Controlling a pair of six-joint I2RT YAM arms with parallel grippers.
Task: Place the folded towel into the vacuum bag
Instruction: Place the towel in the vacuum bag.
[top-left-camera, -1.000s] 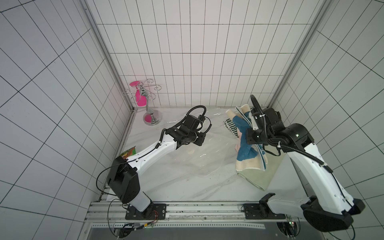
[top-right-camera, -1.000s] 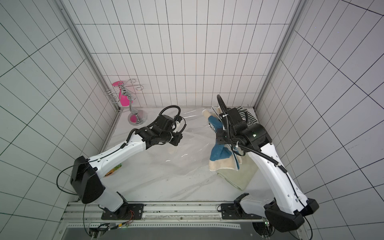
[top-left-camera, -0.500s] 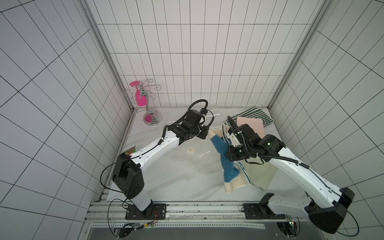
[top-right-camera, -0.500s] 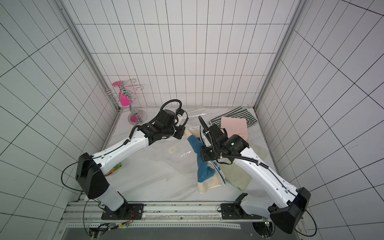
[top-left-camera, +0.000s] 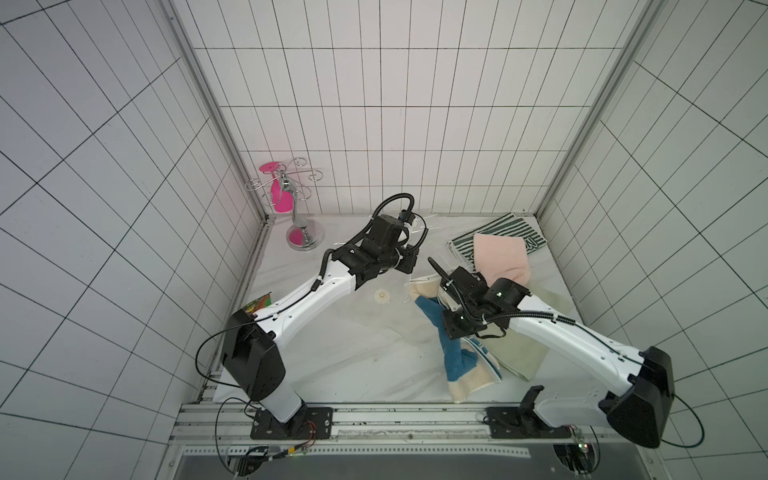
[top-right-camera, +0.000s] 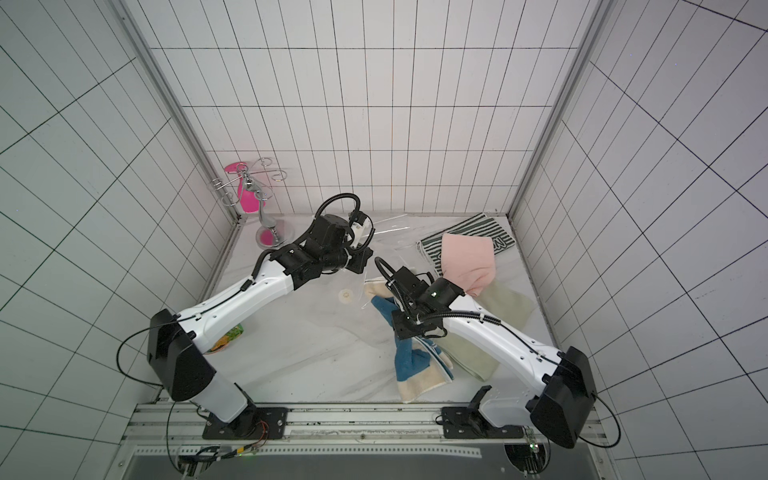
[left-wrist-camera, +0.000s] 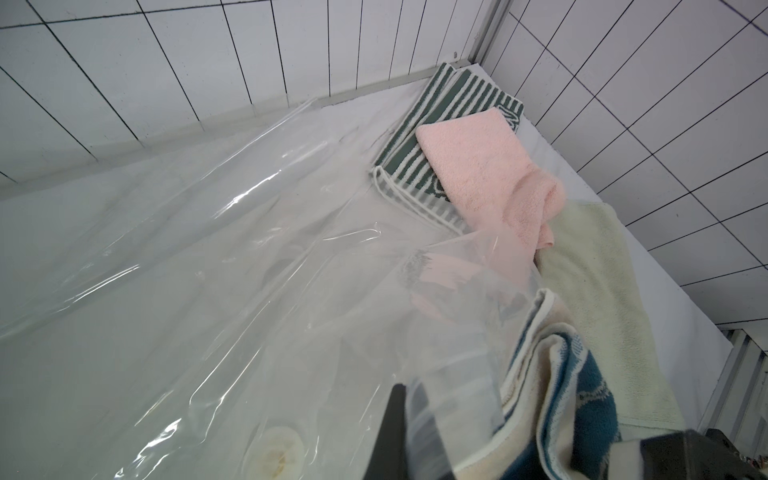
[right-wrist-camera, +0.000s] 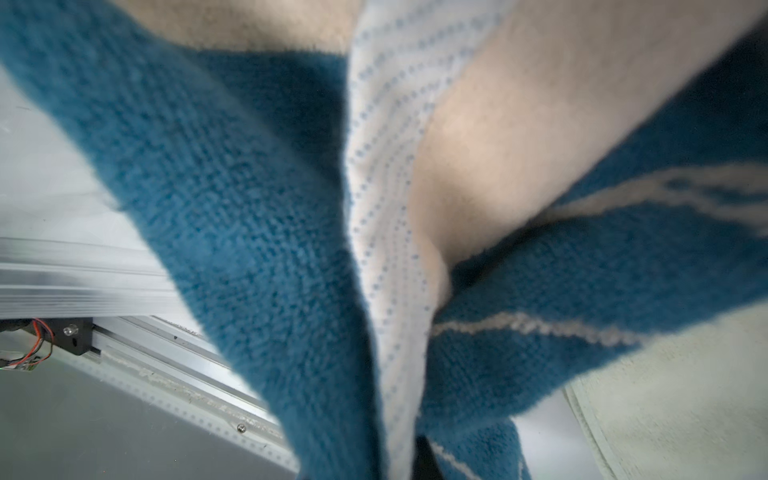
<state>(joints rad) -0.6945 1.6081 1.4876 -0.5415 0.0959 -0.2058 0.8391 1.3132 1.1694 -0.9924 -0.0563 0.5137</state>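
The left wrist view is showing what the top views are hiding: the left gripper (left-wrist-camera: 399, 436) is pinching shut on a raised flap of the bag (left-wrist-camera: 174, 266), with clear film draping over its dark finger. The towel (left-wrist-camera: 552, 374), blue and cream, is pressing against that flap; whether any of it is lying inside, I cannot tell. The right wrist view is filling with towel folds, the jaws buried in cloth. In a top view the right gripper (top-left-camera: 455, 334) is clamping the towel, which is hanging from it. The towel's low end is trailing on the table (top-left-camera: 332, 374) near the front rail (top-left-camera: 374, 411) and overlapping a green towel (top-left-camera: 519, 357). The rest of the bag is lying flat across the middle, valve (top-left-camera: 381, 296) up, near the left gripper. A pink towel (top-left-camera: 500, 257) is sitting on a striped towel (top-left-camera: 498, 230) in the far right corner, just beside the raised flap. A stand (top-left-camera: 300, 224) is occupying the far left corner, and a packet (top-left-camera: 259, 303) is lying at the left edge beside the left arm (top-left-camera: 316, 299). Bare table is lying open at front left.
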